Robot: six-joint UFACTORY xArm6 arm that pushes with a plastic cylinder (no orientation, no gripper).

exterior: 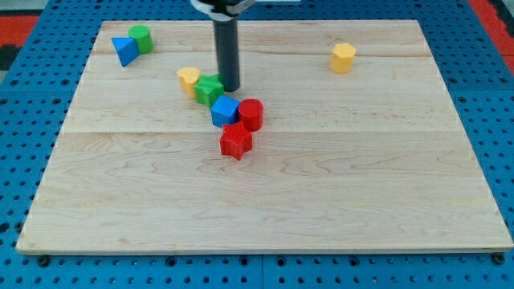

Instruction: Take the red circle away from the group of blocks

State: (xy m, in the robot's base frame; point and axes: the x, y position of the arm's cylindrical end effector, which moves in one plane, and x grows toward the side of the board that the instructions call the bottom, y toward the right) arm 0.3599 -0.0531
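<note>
my tip [230, 87] sits at the far side of the cluster, just right of the green block [209, 89] and touching or nearly touching it; it's a bare rod, so nothing to open or close and nothing held. the red circle [251, 114] is on the right edge of the group, pressed against the blue cube [224, 111] on its left, with the red star-ish block [235, 140] just near of it. main risk: pushing straight toward the near side from here likely clips the blue cube or drags the red star along, so the group moves with the circle. safer looks like coming in between blue cube and circle and shoving right, where the board [377, 160] is open. yellow block [189, 78] sits left of green. far-left pair, blue triangle [124, 50] and green cylinder [141, 38], and the far-right yellow hexagon block [343, 58] are well apart, not in the way.
</note>
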